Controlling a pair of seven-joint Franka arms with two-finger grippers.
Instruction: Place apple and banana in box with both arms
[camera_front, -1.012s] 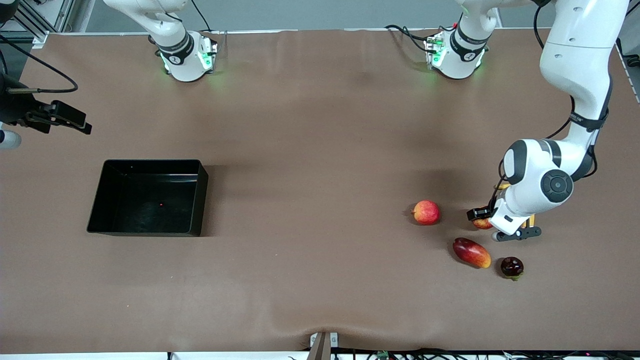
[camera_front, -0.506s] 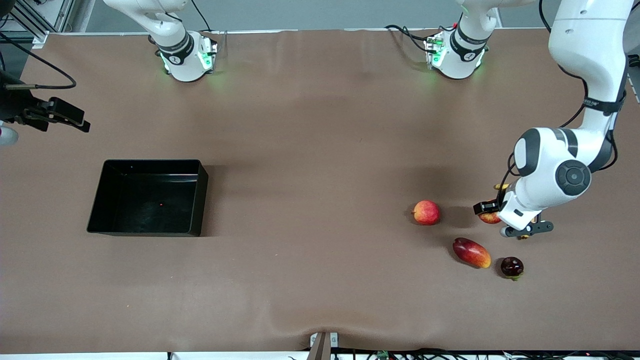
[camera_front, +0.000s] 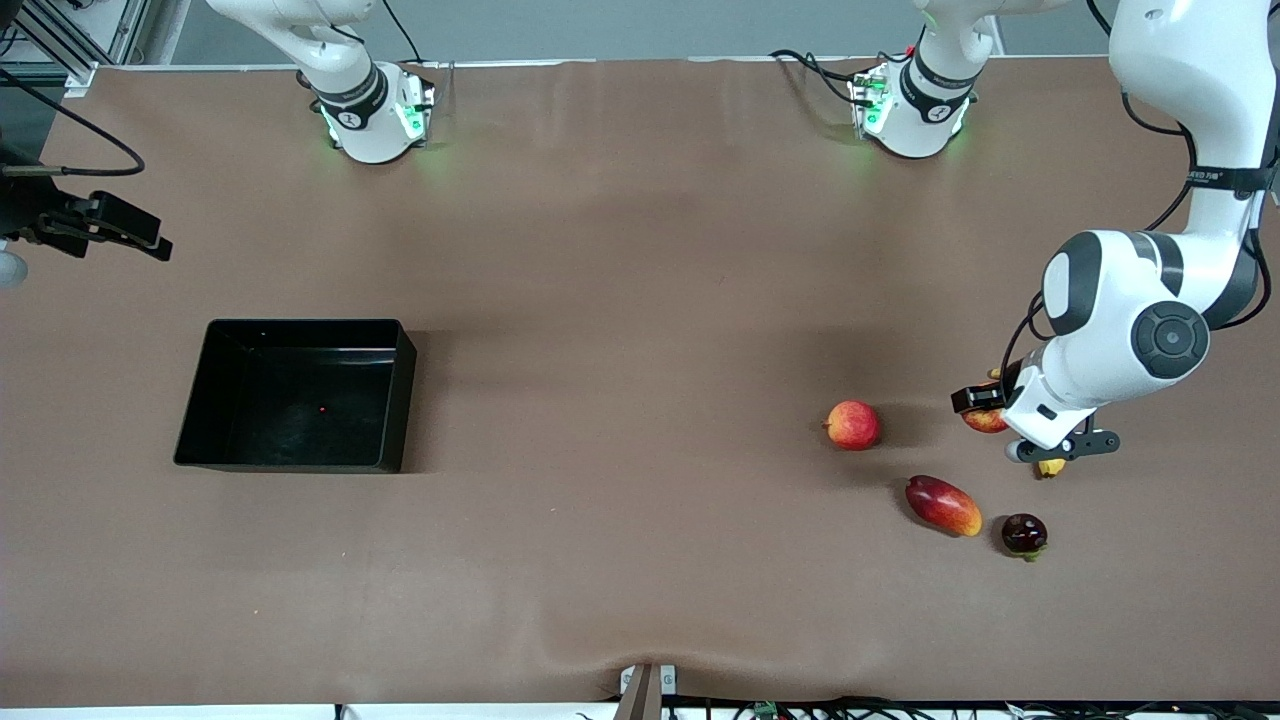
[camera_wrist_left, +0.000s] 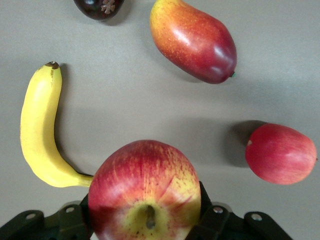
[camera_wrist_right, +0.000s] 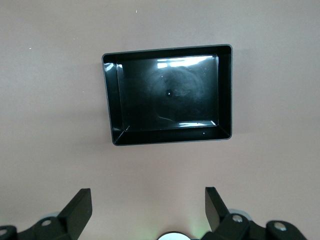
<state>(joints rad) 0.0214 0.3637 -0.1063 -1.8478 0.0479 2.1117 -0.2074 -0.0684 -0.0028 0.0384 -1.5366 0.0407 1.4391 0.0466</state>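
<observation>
My left gripper (camera_front: 990, 412) (camera_wrist_left: 145, 212) is shut on the apple (camera_front: 985, 420) (camera_wrist_left: 145, 192), a red one with yellow streaks round its stem, and holds it up above the banana. The yellow banana (camera_wrist_left: 37, 130) lies on the table under it; in the front view only one tip (camera_front: 1050, 467) shows below the hand. The black box (camera_front: 300, 330) (camera_wrist_right: 225, 90) stands with nothing in it toward the right arm's end of the table. My right gripper (camera_front: 120, 230) (camera_wrist_right: 148, 197) hangs open and empty above the table at that end, beside the box.
A smoother pink-red apple (camera_front: 852, 424) (camera_wrist_left: 281, 154), a red-yellow mango (camera_front: 943, 505) (camera_wrist_left: 192, 39) and a small dark fruit (camera_front: 1024, 534) (camera_wrist_left: 100, 6) lie on the brown table (camera_front: 640, 300) close to the banana.
My left gripper has risen with the apple and drifted toward the left arm's end, uncovering a tip of the banana. The right gripper has shifted slightly.
</observation>
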